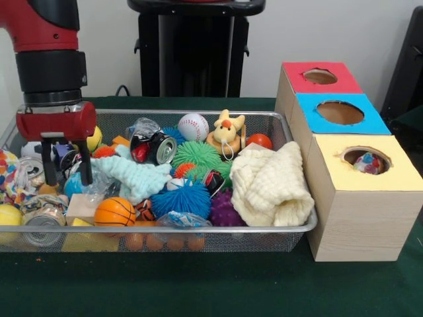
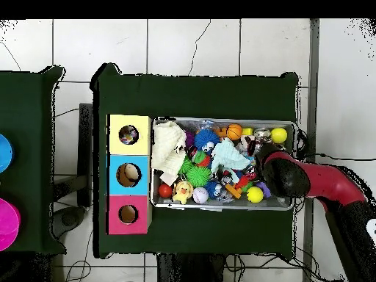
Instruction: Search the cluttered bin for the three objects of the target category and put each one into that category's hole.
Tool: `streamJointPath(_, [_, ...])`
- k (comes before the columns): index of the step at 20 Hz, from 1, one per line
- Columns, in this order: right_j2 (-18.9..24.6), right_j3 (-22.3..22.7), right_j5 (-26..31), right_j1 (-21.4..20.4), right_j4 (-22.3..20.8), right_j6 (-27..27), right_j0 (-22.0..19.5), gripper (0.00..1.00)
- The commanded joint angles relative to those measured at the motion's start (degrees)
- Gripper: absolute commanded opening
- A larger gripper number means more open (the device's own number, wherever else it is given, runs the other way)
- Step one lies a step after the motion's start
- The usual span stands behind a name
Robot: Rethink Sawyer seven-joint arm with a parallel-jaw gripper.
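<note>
My gripper [image 1: 66,173] hangs open over the left part of the wire bin [image 1: 264,119], its fingertips just above the clutter with nothing held between them. Below and around it lie a pale blue cloth [image 1: 135,177], a small basketball [image 1: 114,211] and a crushed can [image 1: 158,146]. Further right are a baseball [image 1: 193,127], a green spiky ball [image 1: 196,154], a blue spiky ball [image 1: 180,198] and a cream cloth [image 1: 271,181]. The wooden box has a red hole [image 1: 320,76], a blue hole [image 1: 340,112] and a yellow hole [image 1: 365,158] with something colourful inside. From overhead the arm [image 2: 294,176] hides the gripper.
The bin also holds a yellow ball [image 1: 8,214], another can [image 1: 41,224], a yellow animal toy [image 1: 225,132], a red ball [image 1: 259,140] and a purple spiky ball [image 1: 225,211]. The box [image 2: 128,174] stands against the bin's end on dark green cloth.
</note>
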Motion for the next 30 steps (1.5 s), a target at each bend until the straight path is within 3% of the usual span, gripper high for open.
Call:
streamJointPath(1, [-9.52,-3.90,10.03,-3.87,-5.13,-1.37,9.05,1.00])
streamJointPath(7, [-12.52,-6.13,7.42,-1.62,-6.39,-2.77,9.84,1.00])
streamJointPath(14, [-13.00,-7.20,4.45,-0.26,-7.56,-4.32,9.32,1.00])
streamJointPath(23, [-13.25,-9.23,7.00,-0.11,-7.28,-7.38,9.25,1.00])
streamJointPath(30, [-15.96,-9.16,5.53,0.85,-8.01,-5.49,9.00,1.00])
